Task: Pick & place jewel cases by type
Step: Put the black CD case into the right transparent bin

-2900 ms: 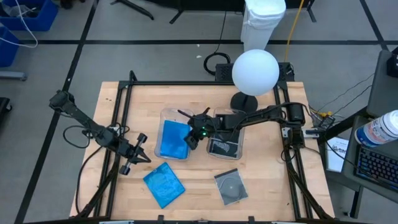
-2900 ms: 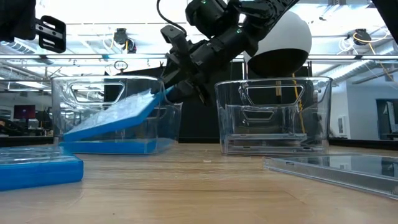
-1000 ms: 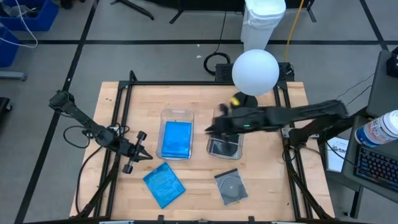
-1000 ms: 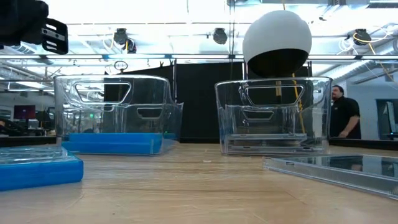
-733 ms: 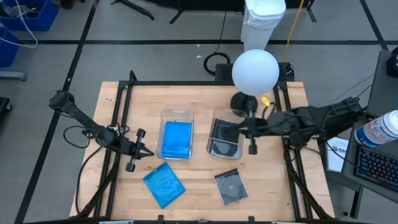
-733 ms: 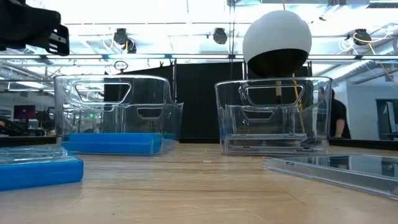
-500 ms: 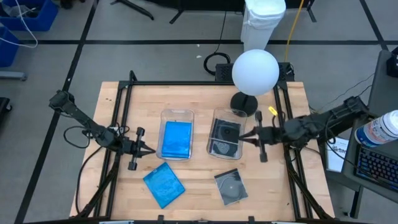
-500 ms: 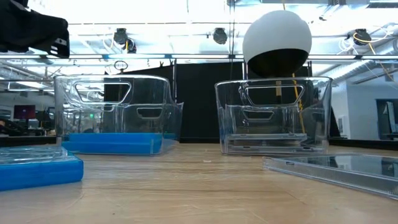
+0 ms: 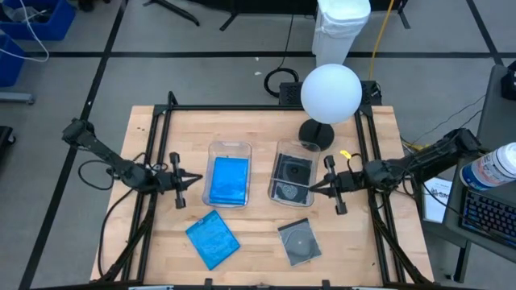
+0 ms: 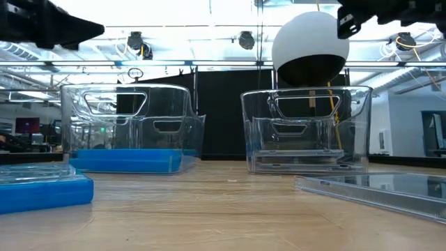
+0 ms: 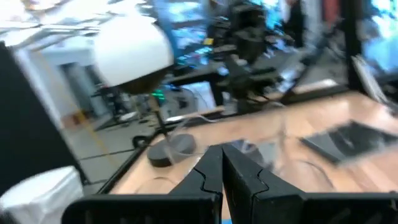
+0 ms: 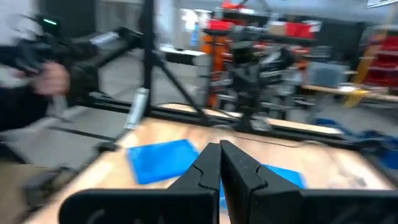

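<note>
Two blue jewel cases lie stacked flat in the left clear bin (image 9: 229, 147). A dark-grey case with a disc (image 9: 290, 179) lies in the right clear bin (image 9: 297, 147). Another blue case (image 9: 213, 238) and another clear case (image 9: 297, 242) lie flat on the table near its front edge. My left gripper (image 9: 196, 179) is shut and empty, held above the table left of the left bin and pointing right. My right gripper (image 9: 313, 188) is shut and empty, just right of the right bin, pointing left. Each wrist view shows its own fingers shut, left (image 11: 221, 165) and right (image 12: 219, 158).
A white globe lamp (image 9: 330, 93) on a dark base stands behind the right bin. A black frame (image 9: 242, 108) runs along the table's edges. Bare wood lies between the bins and the two loose cases. In the low view the bins (image 10: 306, 129) stand mid-table.
My right gripper has drawn back from above the right bin toward the table's right edge and risen, ending beside that bin. My left gripper has swung from slanting toward the near edge to pointing straight right, rising a little. One blue case has been laid down in the left bin; the other cases have not moved.
</note>
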